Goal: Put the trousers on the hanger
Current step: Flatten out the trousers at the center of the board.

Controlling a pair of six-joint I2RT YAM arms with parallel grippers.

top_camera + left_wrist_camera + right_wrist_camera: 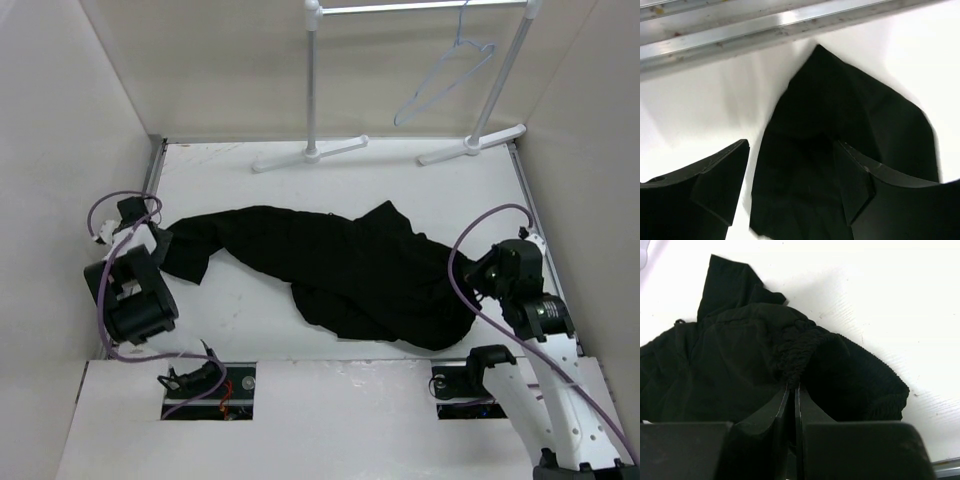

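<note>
- Reaching in from the left edge of the counter (250, 320) with the left arm (135, 290), a purple cable (100, 320) looping around it.
- Holding the left fingers (720, 180) wide apart on either side of one leg end of the trousers (340, 270), with black cloth lying flat between them and nothing pinched; cannot tell whether either finger touches the fabric.
- Showing, in the left wrist view, a metal strip (790, 25) running along the counter edge just beyond the pointed tip of that leg end.
- Sprawling across the middle of the counter from the left edge toward the right edge: narrow and flat at the left, widening into a crumpled heap toward the near right corner.
- Hanging tilted by its hook from the top bar of the white rail stand (312, 90) at the far right corner: the hanger (445, 80), well apart from the trousers.
- Coming in over the right edge with the right arm (530, 300), another purple cable arching beside it.
- Pressing the right fingers (775, 425) tightly together on a gathered, ribbed fold of the trousers, with the cloth bunched up right at the fingertips.
</note>
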